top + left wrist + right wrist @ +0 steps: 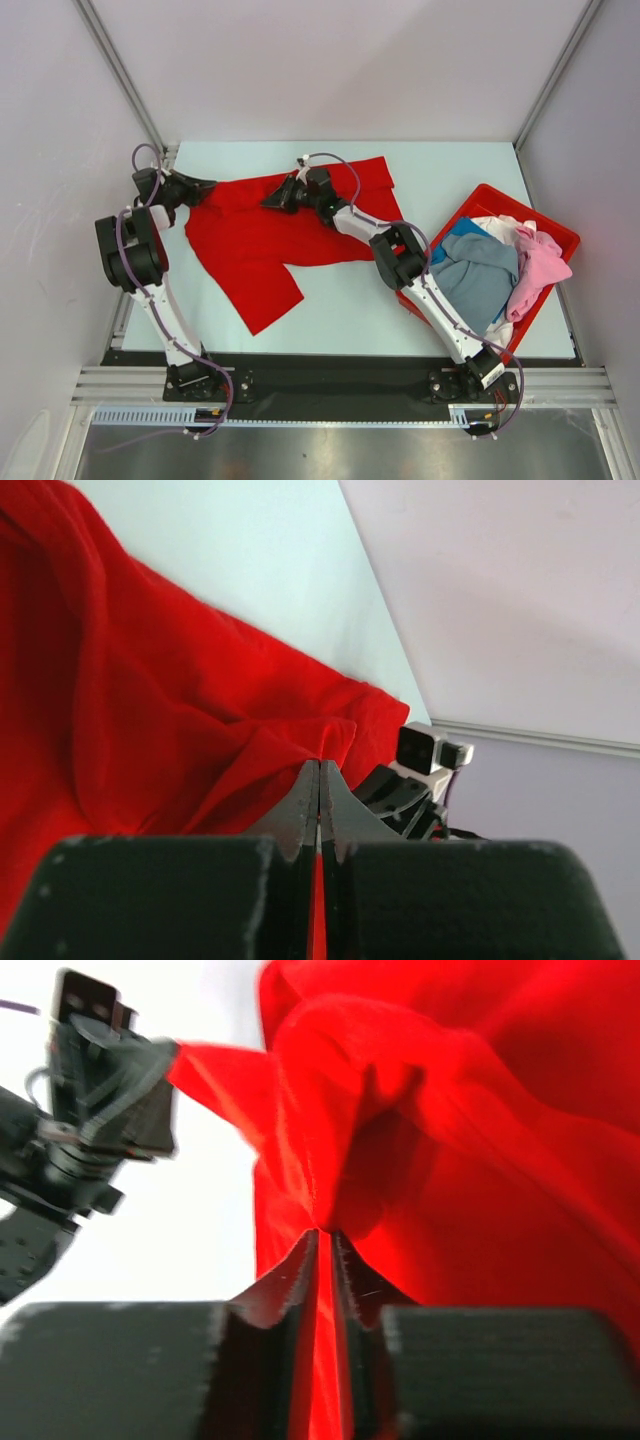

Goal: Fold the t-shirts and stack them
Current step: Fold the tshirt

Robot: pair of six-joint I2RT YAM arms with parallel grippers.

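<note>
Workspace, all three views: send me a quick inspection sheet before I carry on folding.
Surface: pale table, red t-shirt on its left and middle, red bin at right.
Job's things: red t-shirt spread out, rumpled, unfolded; grey-blue shirt, pink shirt, white shirt and blue shirt heaped in the bin.
Clutter: nothing seen.
Grippers: left gripper shut on the red t-shirt's far left edge; right gripper shut on its far edge nearer the middle.
Cables: purple cables looped along both arms; no snag seen.
Surroundings: white walls; metal rail at the near edge.
</note>
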